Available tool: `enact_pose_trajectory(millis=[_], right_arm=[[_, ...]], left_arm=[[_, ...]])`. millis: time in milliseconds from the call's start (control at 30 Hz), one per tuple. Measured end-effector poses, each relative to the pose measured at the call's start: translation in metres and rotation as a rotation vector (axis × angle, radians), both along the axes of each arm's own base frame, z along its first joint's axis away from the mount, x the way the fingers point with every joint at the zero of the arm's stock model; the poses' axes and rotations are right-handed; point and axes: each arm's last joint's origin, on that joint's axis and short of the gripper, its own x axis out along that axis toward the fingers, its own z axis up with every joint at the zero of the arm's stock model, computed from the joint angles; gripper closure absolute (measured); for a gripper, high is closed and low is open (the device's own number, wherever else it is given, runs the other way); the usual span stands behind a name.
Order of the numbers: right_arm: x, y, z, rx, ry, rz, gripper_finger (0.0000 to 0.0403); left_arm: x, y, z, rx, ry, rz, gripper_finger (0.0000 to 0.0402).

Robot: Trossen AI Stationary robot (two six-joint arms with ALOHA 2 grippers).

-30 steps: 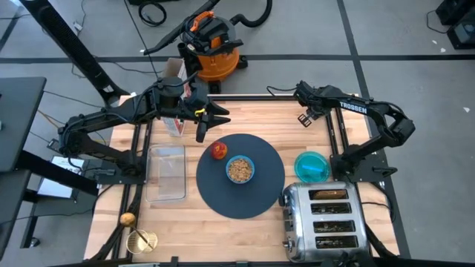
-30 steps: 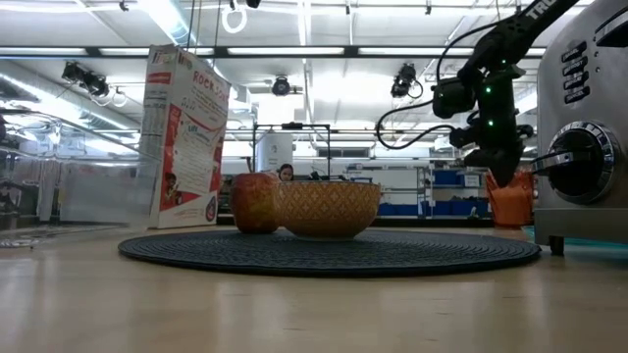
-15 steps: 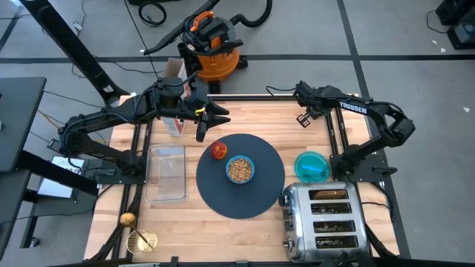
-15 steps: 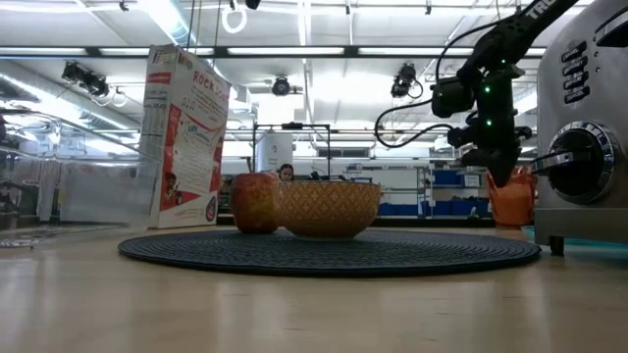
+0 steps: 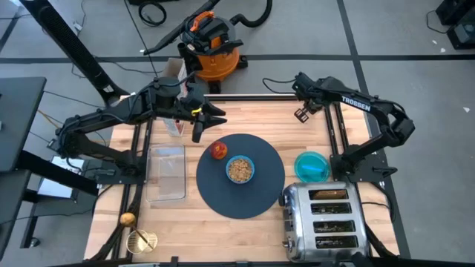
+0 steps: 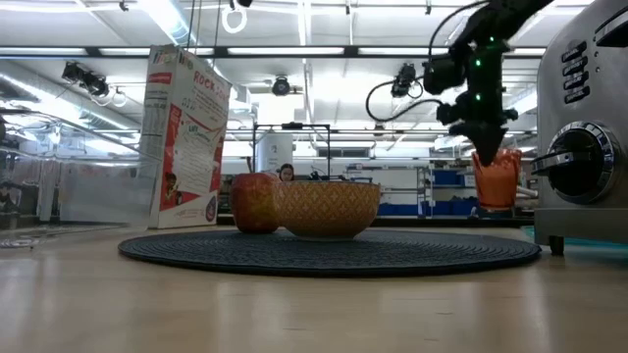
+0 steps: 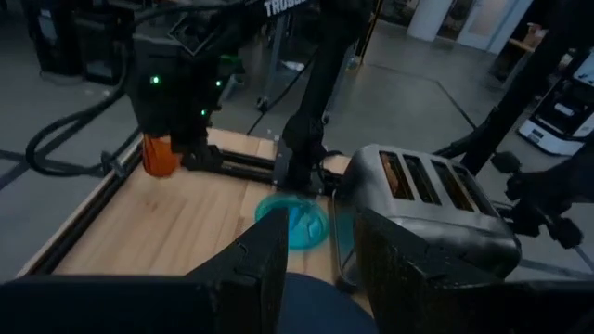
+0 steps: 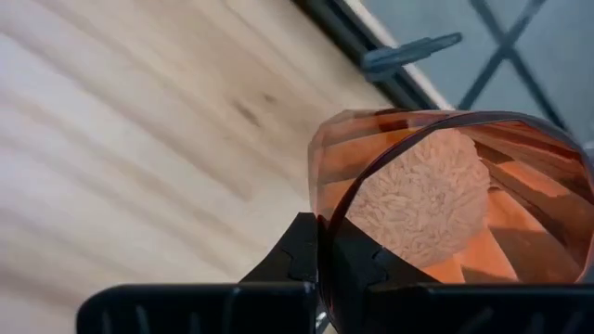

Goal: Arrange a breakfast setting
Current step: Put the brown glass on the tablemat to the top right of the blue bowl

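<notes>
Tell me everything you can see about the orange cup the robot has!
The copper-orange cup looks like see-through faceted plastic or glass, with angled sides and an open top. The right tool is shut on its rim, one finger inside and one outside. In the low view the cup hangs above the table, roughly upright, near the toaster. From the left wrist view it is over the table's far corner. Nothing else touches it, and it holds something pale and grainy.
</notes>
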Motion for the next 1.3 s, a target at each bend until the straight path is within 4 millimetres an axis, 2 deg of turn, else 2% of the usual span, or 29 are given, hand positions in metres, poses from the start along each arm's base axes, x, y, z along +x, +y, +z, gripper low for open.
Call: enact_pose_trajectory(millis=[200, 400, 700, 833, 1033, 1300], right_arm=[[0.018, 0.017, 0.027, 0.108, -0.138, 0.020, 0.0390], [0.047, 0.046, 0.041, 0.162, -0.209, 0.062, 0.0390], [0.102, 0.085, 0.034, 0.273, -0.183, 0.076, 0.0390], [0.131, 0.097, 0.032, 0.296, -0.189, 0.117, 0.0390], [0.170, 0.102, 0.024, 0.334, -0.160, 0.195, 0.0390], [0.201, 0.098, 0.015, 0.355, -0.108, 0.265, 0.0390]], left_arm=[[-0.019, -0.005, 0.006, -0.002, 0.020, 0.000, 0.0271], [-0.038, -0.013, 0.017, 0.018, -0.012, -0.017, 0.0271], [-0.067, -0.026, 0.032, 0.035, -0.077, -0.048, 0.0271], [-0.073, -0.030, 0.034, 0.039, -0.093, -0.055, 0.0271], [-0.073, -0.033, 0.034, 0.057, -0.090, -0.051, 0.0271], [-0.073, -0.032, 0.036, 0.087, -0.101, -0.027, 0.0271]])
